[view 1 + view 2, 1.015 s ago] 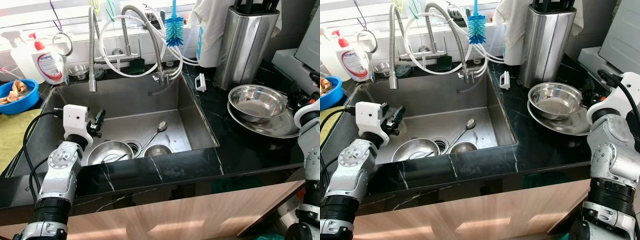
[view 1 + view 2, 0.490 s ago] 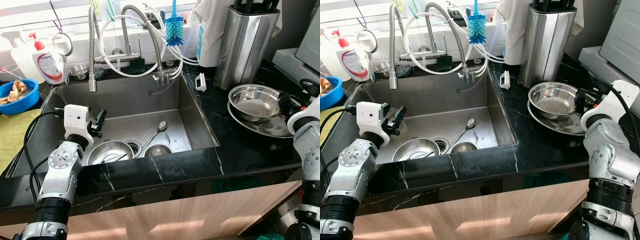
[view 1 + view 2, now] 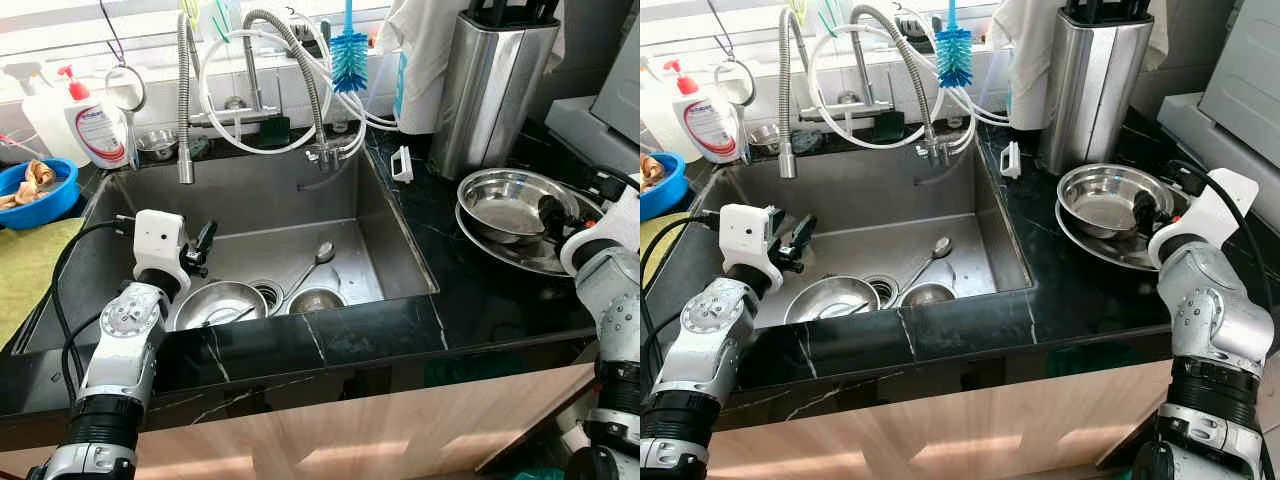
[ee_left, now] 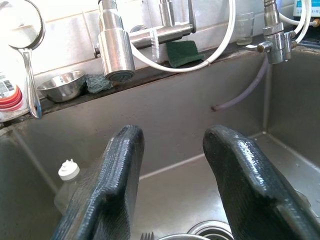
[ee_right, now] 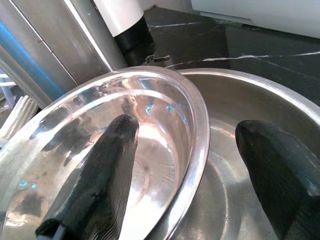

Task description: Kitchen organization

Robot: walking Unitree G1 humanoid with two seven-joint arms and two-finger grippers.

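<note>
My right gripper (image 5: pixel 185 170) straddles the steel bowl (image 3: pixel 1105 200) rim, fingers spread; its near side is cut off. Left gripper (image 4: pixel 172 175) released over the sink (image 3: pixel 270 200).

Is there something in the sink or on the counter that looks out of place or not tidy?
Nothing looks spilled or damaged. The smaller steel bowl sits tilted inside the wide bowl on the counter, not nested flat. A spoon lies loose on the sink floor beside two bowls, and a small plastic bottle stands in the sink corner.

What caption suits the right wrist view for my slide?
Open right gripper straddling the rim of a steel bowl nested in a larger bowl.
</note>
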